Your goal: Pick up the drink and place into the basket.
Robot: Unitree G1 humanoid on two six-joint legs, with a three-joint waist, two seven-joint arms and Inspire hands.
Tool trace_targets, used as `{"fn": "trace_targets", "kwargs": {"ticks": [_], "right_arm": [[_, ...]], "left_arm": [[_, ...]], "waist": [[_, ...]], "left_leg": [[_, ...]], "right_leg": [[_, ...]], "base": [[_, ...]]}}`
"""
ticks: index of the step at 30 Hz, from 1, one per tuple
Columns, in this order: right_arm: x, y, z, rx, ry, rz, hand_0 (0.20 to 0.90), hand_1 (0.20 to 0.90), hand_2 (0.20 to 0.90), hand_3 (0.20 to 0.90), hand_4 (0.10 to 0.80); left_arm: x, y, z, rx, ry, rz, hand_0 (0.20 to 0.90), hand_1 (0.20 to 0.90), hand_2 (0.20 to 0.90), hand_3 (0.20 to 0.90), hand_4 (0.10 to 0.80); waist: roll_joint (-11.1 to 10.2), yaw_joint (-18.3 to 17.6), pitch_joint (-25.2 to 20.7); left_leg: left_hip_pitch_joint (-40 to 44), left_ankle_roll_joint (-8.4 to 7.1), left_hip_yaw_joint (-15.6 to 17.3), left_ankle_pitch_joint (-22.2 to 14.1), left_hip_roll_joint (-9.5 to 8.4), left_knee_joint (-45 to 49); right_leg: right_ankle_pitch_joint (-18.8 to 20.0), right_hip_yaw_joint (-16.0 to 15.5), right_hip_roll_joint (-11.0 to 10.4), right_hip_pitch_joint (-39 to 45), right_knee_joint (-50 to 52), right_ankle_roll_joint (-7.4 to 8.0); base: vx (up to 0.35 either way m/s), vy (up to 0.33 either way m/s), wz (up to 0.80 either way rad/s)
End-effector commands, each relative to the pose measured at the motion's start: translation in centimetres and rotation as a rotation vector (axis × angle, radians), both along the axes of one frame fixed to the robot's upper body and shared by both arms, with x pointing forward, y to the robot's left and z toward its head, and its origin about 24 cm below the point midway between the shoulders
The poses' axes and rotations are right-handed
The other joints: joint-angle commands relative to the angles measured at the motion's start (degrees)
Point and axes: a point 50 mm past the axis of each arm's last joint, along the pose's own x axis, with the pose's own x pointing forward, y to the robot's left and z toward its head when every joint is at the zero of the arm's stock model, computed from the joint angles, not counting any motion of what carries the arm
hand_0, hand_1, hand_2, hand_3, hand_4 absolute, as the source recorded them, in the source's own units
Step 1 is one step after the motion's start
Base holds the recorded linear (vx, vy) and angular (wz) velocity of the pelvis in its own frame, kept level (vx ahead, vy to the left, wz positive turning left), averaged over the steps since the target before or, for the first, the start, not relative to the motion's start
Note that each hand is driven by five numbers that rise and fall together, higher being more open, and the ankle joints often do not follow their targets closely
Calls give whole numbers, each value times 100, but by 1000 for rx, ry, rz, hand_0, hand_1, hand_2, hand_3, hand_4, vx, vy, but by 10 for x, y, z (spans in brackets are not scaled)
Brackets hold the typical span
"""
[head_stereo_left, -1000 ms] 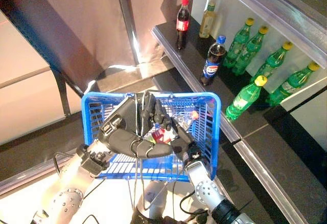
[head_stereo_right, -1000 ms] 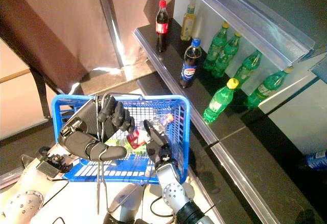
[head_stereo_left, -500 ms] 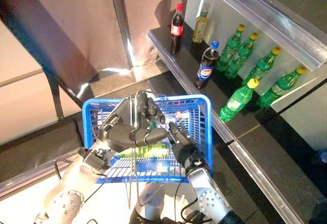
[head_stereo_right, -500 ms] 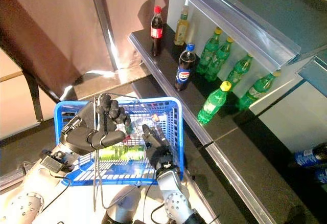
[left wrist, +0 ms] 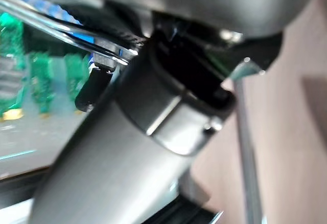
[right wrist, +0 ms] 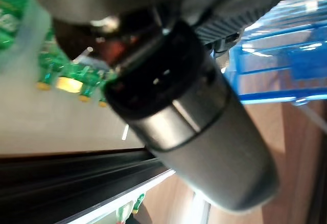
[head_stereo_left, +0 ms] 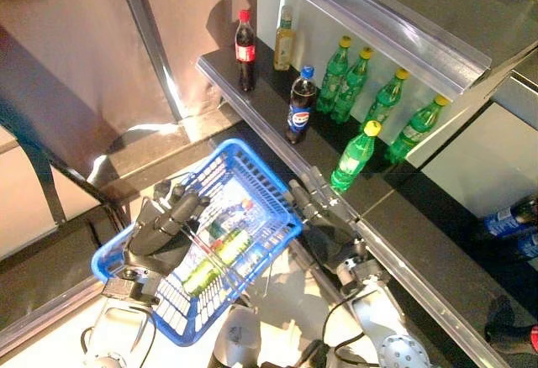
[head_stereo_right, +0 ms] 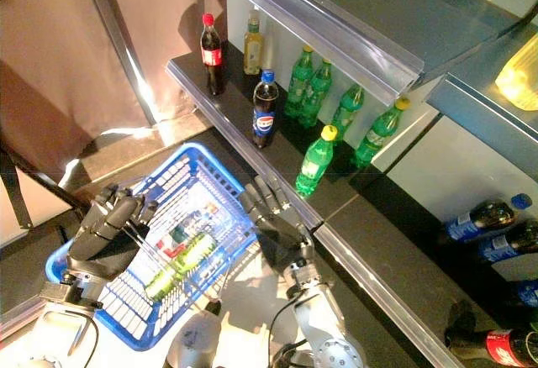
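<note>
My left hand [head_stereo_left: 164,232] is shut on the thin wire handles of the blue basket [head_stereo_left: 277,190], held up in front of me. Inside it lie a green drink bottle [head_stereo_left: 217,259] and a red-labelled drink [head_stereo_right: 179,235]. My right hand [head_stereo_left: 319,210] is open and empty, fingers straight, just past the basket's right rim and beside the shelf edge. A green bottle with a yellow cap [head_stereo_left: 354,156] stands on the dark shelf [head_stereo_left: 252,99] just beyond that hand. A dark cola bottle with a blue cap [head_stereo_left: 298,116] stands further back.
More green bottles [head_stereo_left: 387,107] line the back of the shelf, with a red-capped cola bottle [head_stereo_left: 244,49] and a yellow bottle [head_stereo_left: 284,44] at its far end. Bottles [head_stereo_right: 479,221] stand further along the same shelf at the right. A metal post [head_stereo_left: 151,49] stands behind the basket.
The camera has swung, so the whole scene shifted. My right hand has come out of the basket and now sits open at its right side. The green drink stays inside the basket.
</note>
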Motion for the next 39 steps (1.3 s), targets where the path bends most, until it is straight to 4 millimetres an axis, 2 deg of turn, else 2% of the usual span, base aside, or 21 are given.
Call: {"fn": "trace_targets", "kwargs": {"ticks": [1,8,9,10,15,16,21,23,25,27,28,30,32,33,35,37,38,39], "right_arm": [[-11,11,30,52,-268,164,900,900,900,900,800],[-19,9,26,-20,-365,291,900,900,900,900,800],[-20,9,18,-49,-348,321,900,900,900,900,800],[-20,8,14,-72,-334,328,900,900,900,900,800],[-31,-15,-29,-284,-227,426,900,900,900,900,800],[-32,-17,-33,-303,-211,428,900,900,900,900,800],[-54,-60,-103,-457,82,424,900,900,900,900,800],[-59,-70,-118,-496,153,403,900,900,900,900,800],[-65,-79,-138,-553,263,374,900,900,900,900,800],[-67,-85,-146,-598,304,370,900,900,900,900,800],[-71,-92,-155,-648,367,371,900,900,900,900,800],[-75,-98,-164,-664,443,364,900,900,900,900,800],[-85,-110,-177,-724,547,367,900,900,900,900,800],[-90,-114,-182,-761,585,373,900,900,900,900,800],[-95,-117,-188,-770,649,348,900,900,900,900,800],[-96,-120,-193,-771,673,329,900,900,900,900,800],[-96,-121,-194,-779,681,326,900,900,900,900,800],[-95,-122,-194,-787,684,326,900,900,900,900,800]], "left_arm": [[-2,10,88,-7,-608,104,300,300,300,200,100],[2,18,51,107,-383,245,300,300,300,200,100],[3,20,37,144,-297,281,300,300,300,200,100],[3,20,31,158,-261,293,300,300,300,200,100],[-4,34,-5,244,-42,436,300,300,300,200,100],[-4,35,-8,250,-23,447,300,300,300,200,100],[-21,56,-65,285,262,640,300,300,300,200,100],[-26,62,-83,259,358,682,300,300,300,200,100],[-30,66,-106,213,497,757,300,300,300,200,100],[-33,67,-121,146,562,792,300,300,300,200,100],[-36,67,-132,110,620,840,300,300,300,200,100],[-38,65,-141,81,670,873,300,300,300,200,100],[-48,62,-153,38,737,918,300,300,300,200,100],[-53,61,-160,0,777,939,300,300,300,200,100],[-56,62,-166,-20,827,952,300,300,300,200,100],[-67,63,-176,-83,884,985,300,300,300,200,100],[-75,63,-181,-116,914,1009,300,300,300,200,100],[-81,63,-184,-136,935,1026,300,300,300,200,100]], "waist": [[95,-246,-1159],[59,-440,-1209],[51,-498,-1229],[47,-527,-1237],[-1,-817,-1299],[-4,-837,-1301],[-73,-1264,-1317],[-68,-1374,-1318],[-42,-1566,-1311],[-20,-1671,-1298],[3,-1789,-1284],[14,-1885,-1273],[24,-1953,-1255],[-8,-1958,-1238],[-81,-1990,-1215],[-164,-1967,-1236],[-151,-1946,-1256],[-119,-1929,-1270]], "left_leg": [[-365,48,193,329,-131,275],[-195,35,395,364,-40,49],[-144,36,461,377,-19,-46],[-114,43,491,387,-13,-109],[38,66,818,492,94,-529],[49,65,846,502,103,-560],[259,54,1255,573,267,-954],[310,37,1360,591,327,-1018],[382,-20,1507,609,470,-1035],[396,-52,1575,611,545,-1004],[403,-108,1605,677,666,-943],[389,-169,1623,827,821,-811],[267,-261,1557,1171,1050,-505],[172,-221,1525,1170,1050,-244],[-15,-124,1606,1022,957,422],[-161,208,1399,361,354,905],[-219,353,1189,125,-10,1016],[-263,429,1020,33,-266,1044]], "right_leg": [[399,190,384,890,-1084,186],[468,405,433,874,-1232,192],[518,457,440,871,-1308,202],[544,484,444,867,-1350,210],[737,722,465,751,-1636,284],[752,741,469,743,-1656,287],[906,1066,556,628,-1931,294],[912,1104,589,607,-1942,273],[864,1214,675,529,-1864,204],[829,1300,738,489,-1825,151],[772,1413,850,450,-1775,75],[739,1516,990,410,-1773,-19],[723,1697,1216,407,-1807,-129],[743,1758,1280,423,-1846,-156],[764,1790,1313,459,-1897,-219],[839,1900,1246,427,-1967,-179],[858,2024,1266,387,-1957,-158],[872,2151,1310,359,-1949,-144]], "base": [[-20,-62,-28],[-19,-35,-18],[-44,-41,-12],[-58,-56,-15],[-77,-72,-14],[-81,-82,-12],[-104,-145,-38],[-71,-180,-42],[-71,-211,-33],[-52,-184,-41],[-64,-266,-43],[-52,-276,-30],[-39,-326,-42],[-39,-323,-50],[-46,-256,-36],[-31,-117,-31],[-5,-12,-36],[-1,16,-82]]}}
